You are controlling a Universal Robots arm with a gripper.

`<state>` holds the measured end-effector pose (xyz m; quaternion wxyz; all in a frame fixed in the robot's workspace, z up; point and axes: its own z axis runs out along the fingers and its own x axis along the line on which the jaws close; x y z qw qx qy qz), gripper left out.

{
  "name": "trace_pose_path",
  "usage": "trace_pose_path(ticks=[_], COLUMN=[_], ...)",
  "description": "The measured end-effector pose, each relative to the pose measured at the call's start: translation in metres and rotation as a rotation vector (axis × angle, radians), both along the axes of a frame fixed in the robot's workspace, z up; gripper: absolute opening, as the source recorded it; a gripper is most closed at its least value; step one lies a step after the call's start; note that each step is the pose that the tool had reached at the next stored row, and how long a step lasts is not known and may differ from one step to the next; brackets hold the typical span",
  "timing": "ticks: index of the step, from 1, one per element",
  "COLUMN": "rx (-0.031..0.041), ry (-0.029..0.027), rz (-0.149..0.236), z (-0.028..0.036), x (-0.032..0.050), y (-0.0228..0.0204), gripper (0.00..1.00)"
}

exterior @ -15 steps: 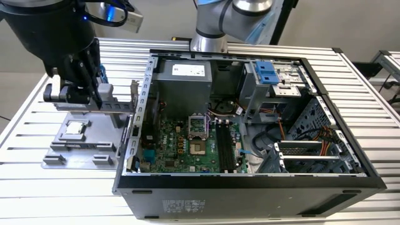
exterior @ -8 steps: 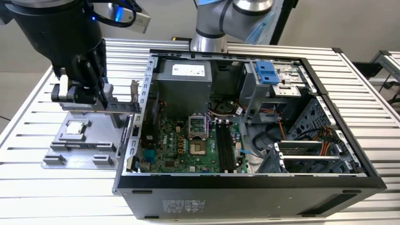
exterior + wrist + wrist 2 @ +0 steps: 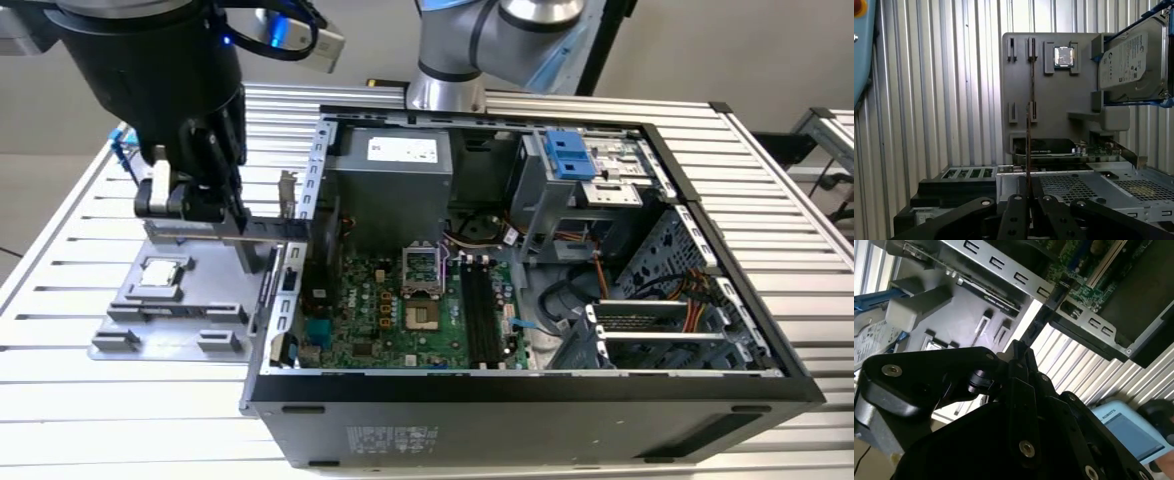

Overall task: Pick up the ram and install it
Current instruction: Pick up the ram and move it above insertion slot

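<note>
The ram (image 3: pixel 1029 145) is a thin dark stick seen edge-on, and my gripper (image 3: pixel 1029 192) is shut on its near end. It hangs well above the grey holder tray (image 3: pixel 1019 90), with its far end over the case wall. In the second wrist view the ram (image 3: pixel 1041 315) runs out from the fingertips (image 3: pixel 1021 352) towards the case wall. In the exterior view my gripper (image 3: pixel 200 215) hangs over the tray (image 3: pixel 160 335), at the exterior view's left of the open computer case (image 3: pixel 534 390).
On the tray lie a square silver processor (image 3: pixel 1064 56) and a silver hard drive in a blue frame (image 3: pixel 1129 60). A graphics card (image 3: pixel 1044 147) stands at the tray's edge by the case. Black memory slots (image 3: pixel 481 300) run along the green motherboard. A teach pendant (image 3: pixel 1134 430) lies nearby.
</note>
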<state>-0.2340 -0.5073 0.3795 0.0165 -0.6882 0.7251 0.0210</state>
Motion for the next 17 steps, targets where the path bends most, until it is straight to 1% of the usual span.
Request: trace_pose_path(ticks=[7,17], rx=[0.0000,0.0000], ry=[0.0017,0.0048], rz=[-0.004,-0.004], z=[0.0000,0.0000], x=[0.0136,0.0377], y=[0.0000,0.0000], gripper=[0.00,0.00])
